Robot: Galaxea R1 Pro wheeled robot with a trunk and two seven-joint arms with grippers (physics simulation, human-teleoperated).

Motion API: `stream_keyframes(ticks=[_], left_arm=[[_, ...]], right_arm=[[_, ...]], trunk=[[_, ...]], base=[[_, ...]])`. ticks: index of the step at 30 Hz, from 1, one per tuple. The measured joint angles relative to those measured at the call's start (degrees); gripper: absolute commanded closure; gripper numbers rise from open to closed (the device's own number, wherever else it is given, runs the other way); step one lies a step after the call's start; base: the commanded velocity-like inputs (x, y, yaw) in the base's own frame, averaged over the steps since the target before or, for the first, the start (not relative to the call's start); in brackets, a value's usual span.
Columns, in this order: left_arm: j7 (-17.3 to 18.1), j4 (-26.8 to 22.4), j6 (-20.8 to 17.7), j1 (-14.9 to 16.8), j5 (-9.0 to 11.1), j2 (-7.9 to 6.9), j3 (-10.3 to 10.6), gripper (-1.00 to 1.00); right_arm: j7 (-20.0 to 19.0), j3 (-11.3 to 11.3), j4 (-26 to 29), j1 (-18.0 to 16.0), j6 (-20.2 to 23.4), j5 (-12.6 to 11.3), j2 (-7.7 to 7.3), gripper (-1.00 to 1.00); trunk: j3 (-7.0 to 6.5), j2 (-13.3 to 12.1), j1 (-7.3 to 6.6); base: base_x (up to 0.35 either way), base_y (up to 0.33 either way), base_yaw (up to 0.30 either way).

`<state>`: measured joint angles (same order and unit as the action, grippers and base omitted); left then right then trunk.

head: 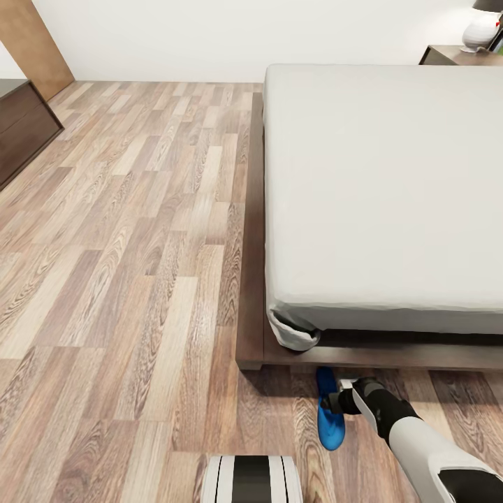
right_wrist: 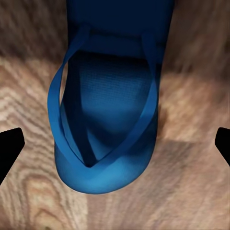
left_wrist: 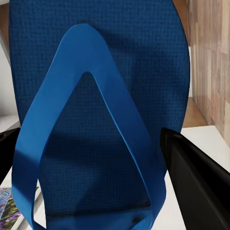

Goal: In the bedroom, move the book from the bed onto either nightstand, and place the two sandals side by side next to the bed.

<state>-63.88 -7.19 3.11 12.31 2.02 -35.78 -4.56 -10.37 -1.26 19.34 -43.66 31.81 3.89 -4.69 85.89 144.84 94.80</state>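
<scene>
On the wood floor (head: pixel 140 279) beside the bed (head: pixel 384 188), a bright blue sandal (head: pixel 330 412) under the right pincer (head: pixel 340 403), jaws apart.

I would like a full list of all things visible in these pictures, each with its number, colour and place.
bright blue flat sandals: two; one lies on the floor at the bed's foot corner, one is close before the left wrist camera, between the fingers.
low bed with pale grey mattress: one, dark brown frame, right half of the head view.
dark brown nightstand: one, far right corner.
white round lamp base: one, on the nightstand.
long dark brown cabinet: one, far left.
wood plank floor: brown-beige.
right gripper: black fingers, wide apart over the floor sandal.
left gripper: black fingers either side of its sandal.
</scene>
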Motion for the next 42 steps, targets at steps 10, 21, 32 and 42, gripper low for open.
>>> stream_keyframes(ticks=[10,21,32,42], left_arm=[[0.0,0.0,-0.1,0.0,0.0,0.0,0.0,1.0],[0.0,0.0,-0.1,0.0,0.0,0.0,0.0,1.0],[0.0,0.0,-0.1,0.0,0.0,0.0,0.0,1.0],[0.0,0.0,-0.1,0.0,0.0,0.0,0.0,1.0]], right_arm=[[0.0,0.1,-0.1,0.3,0.0,0.1,-0.37,-1.0],[-0.1,0.1,-0.1,0.5,-2.0,0.1,-0.54,-1.0],[-0.3,0.0,-0.1,1.0,-3.0,0.1,-0.55,-1.0],[-0.4,0.0,-0.1,2.2,-3.1,0.1,-0.56,-1.0]], trunk=[[0.0,0.0,0.0],[0.0,0.0,0.0],[0.0,0.0,0.0],[0.0,0.0,0.0]], base=[[0.0,0.0,0.0],[0.0,0.0,0.0],[0.0,0.0,0.0],[0.0,0.0,0.0]])
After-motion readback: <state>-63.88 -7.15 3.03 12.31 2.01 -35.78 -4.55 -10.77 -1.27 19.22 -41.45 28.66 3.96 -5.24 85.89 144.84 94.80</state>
